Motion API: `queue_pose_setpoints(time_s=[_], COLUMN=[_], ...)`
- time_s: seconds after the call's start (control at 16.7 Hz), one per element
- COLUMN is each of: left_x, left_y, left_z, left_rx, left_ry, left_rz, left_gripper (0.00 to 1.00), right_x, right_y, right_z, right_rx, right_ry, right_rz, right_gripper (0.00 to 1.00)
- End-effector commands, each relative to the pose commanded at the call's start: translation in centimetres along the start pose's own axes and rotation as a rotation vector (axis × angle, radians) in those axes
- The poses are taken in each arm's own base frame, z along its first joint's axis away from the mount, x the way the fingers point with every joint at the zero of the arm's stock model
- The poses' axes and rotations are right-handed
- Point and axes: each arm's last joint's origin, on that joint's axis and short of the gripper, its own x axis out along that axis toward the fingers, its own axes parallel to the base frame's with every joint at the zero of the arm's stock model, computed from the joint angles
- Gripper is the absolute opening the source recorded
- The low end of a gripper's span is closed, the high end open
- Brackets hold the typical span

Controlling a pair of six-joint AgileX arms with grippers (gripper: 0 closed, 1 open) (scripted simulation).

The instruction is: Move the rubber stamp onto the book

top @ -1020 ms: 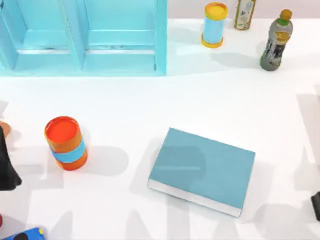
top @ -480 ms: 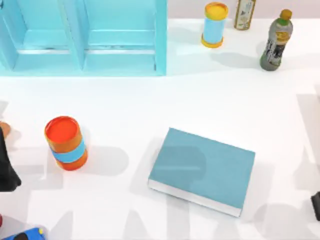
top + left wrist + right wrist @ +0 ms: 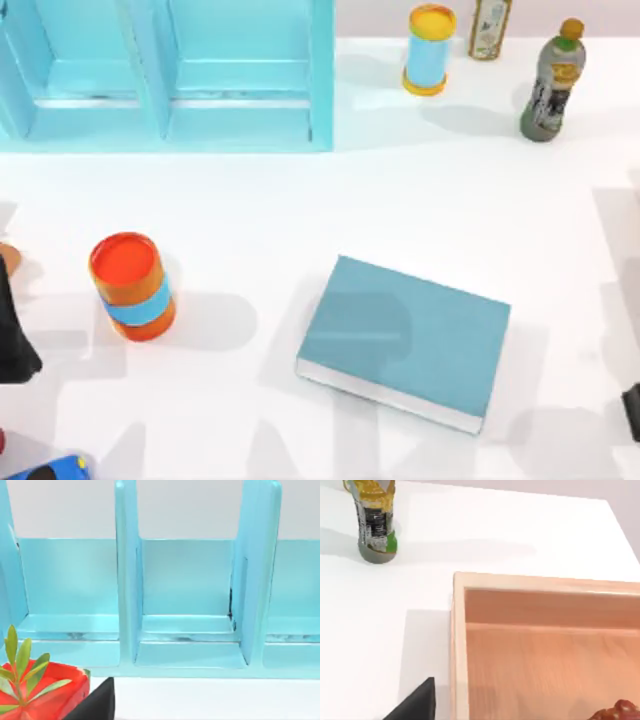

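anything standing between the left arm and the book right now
Yes: the orange can stands on the table between the left arm, at the table's left edge, and the book. Nothing lies on the book's cover.

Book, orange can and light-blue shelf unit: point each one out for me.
book (image 3: 410, 335), top view, middle of its teal cover.
orange can (image 3: 126, 263), top view, on its orange lid.
light-blue shelf unit (image 3: 187, 582), left wrist view, back wall of the middle compartment.

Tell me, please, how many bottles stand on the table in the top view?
2: a dark bottle at the far right, a pale bottle behind it, cut by the edge; others may be hidden.
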Motion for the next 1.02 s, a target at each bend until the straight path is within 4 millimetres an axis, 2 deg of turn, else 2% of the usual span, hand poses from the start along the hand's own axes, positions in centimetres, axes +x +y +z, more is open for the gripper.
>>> queue_pose_setpoints(time_s=[0.18, 0.36, 0.54, 0.66, 0.84, 1.02], left_x=[0.0, 0.0, 0.0, 0.0, 0.0, 0.0], left_y=[0.0, 0.0, 0.0, 0.0, 0.0, 0.0], left_z=[0.0, 0.0, 0.0, 0.0, 0.0, 0.0], left_rx=[0.000, 0.000, 0.000, 0.000, 0.000, 0.000], left_ry=[0.000, 0.000, 0.000, 0.000, 0.000, 0.000], left_rz=[0.000, 0.000, 0.000, 0.000, 0.000, 0.000], left_gripper=[1.00, 1.00, 1.00, 1.00, 1.00, 1.00], right_x=[3.4, 9.1, 14.5, 17.2, 19.6, 20.3], right_y=[-2.1, -4.6, -7.2, -8.7, -10.2, -10.7], right_z=[4.8, 7.5, 7.7, 7.1, 5.8, 5.2], right_rx=[-0.030, -0.037, -0.024, -0.009, 0.014, 0.023], right_ry=[0.271, 0.558, 0.803, 0.932, 1.069, 1.115], right_rz=[-0.008, 0.021, 0.069, 0.104, 0.147, 0.163], right_gripper=[1.00, 1.00, 1.00, 1.00, 1.00, 1.00])
